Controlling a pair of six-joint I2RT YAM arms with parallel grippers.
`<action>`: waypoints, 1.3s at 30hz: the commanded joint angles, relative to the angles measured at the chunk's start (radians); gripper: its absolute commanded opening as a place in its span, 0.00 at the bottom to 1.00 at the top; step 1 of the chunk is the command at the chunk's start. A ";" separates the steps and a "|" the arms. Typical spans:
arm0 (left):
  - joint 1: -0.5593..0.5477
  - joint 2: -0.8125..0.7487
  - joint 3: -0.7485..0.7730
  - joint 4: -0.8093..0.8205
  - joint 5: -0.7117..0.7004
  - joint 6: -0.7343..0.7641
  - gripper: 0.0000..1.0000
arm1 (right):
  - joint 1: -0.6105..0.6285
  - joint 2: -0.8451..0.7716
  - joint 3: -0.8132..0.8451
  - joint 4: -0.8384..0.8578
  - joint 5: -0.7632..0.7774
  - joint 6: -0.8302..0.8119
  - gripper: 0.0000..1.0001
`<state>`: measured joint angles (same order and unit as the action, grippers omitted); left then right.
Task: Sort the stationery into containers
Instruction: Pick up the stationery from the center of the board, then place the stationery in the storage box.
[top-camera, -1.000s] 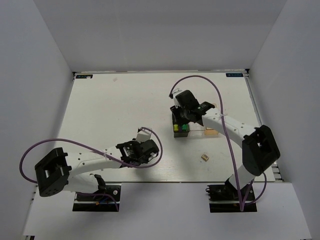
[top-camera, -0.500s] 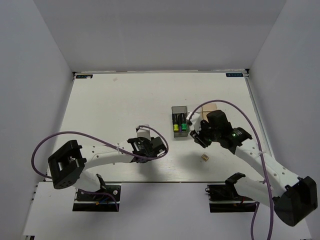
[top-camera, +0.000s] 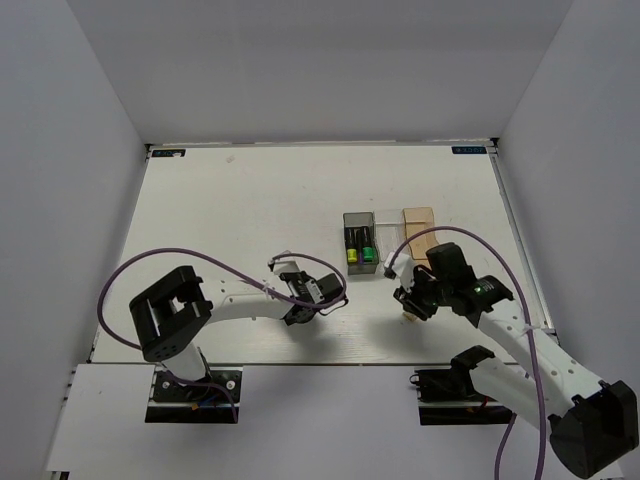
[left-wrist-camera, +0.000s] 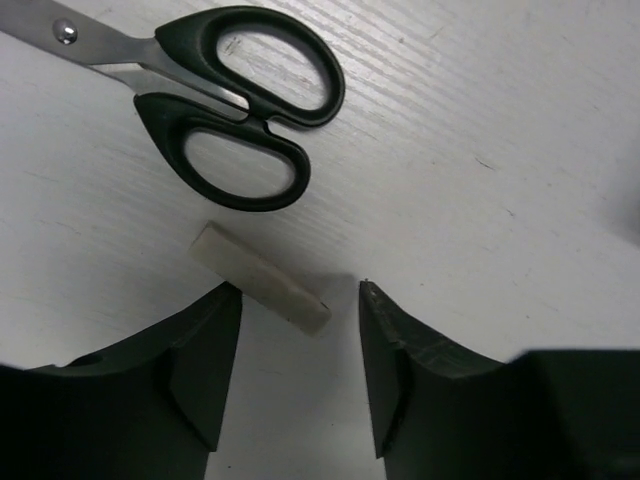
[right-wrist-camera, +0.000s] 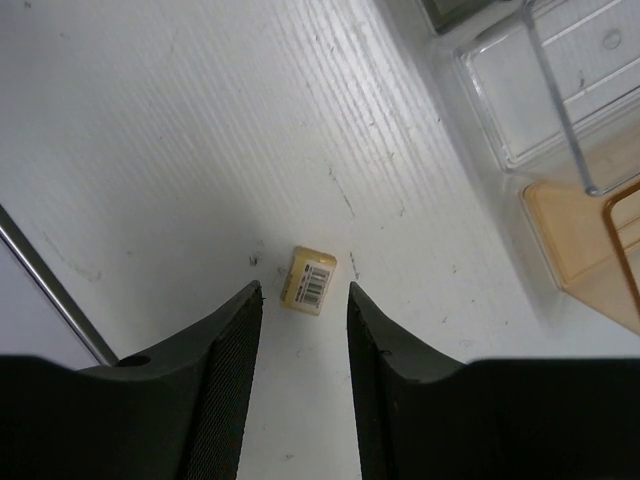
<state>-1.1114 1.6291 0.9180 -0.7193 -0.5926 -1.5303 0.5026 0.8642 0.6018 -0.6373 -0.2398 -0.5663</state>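
Note:
My left gripper (left-wrist-camera: 300, 300) is open, low over the table, with a tiny grey block (left-wrist-camera: 262, 278) lying just ahead between its fingertips. Small black-handled scissors (left-wrist-camera: 230, 110) lie just beyond the block. My right gripper (right-wrist-camera: 305, 295) is open, with a tiny tan cube (right-wrist-camera: 308, 280) bearing a barcode label just ahead between its fingertips. In the top view the left gripper (top-camera: 325, 300) is mid-table and the right gripper (top-camera: 410, 305) is in front of the containers. The dark box (top-camera: 359, 222) holds the yellow-ended highlighter (top-camera: 352, 252) and the green-ended highlighter (top-camera: 367, 252). I cannot see the purple one.
The clear box (top-camera: 390, 232) and the tan-orange box (top-camera: 418, 226) join the dark box on its right; both also show in the right wrist view, clear (right-wrist-camera: 560, 100) and tan-orange (right-wrist-camera: 590, 240). White walls enclose the table on three sides. Purple cables loop from both arms.
My right gripper has moved from over the dark box toward me and down to the tan cube. My left gripper has moved right to the grey block and scissors.

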 joint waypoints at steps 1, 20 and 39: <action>0.008 0.002 0.013 -0.014 -0.044 -0.103 0.58 | -0.016 -0.024 -0.030 -0.027 -0.030 -0.046 0.43; -0.062 -0.008 0.249 0.049 -0.013 0.292 0.00 | -0.125 -0.016 -0.031 -0.004 0.046 -0.040 0.69; 0.047 0.115 0.693 0.089 0.056 0.688 0.00 | -0.144 0.150 -0.120 0.050 -0.093 -0.061 0.62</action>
<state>-1.0698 1.7916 1.5661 -0.6277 -0.5278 -0.9001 0.3595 0.9924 0.5102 -0.6411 -0.3210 -0.6140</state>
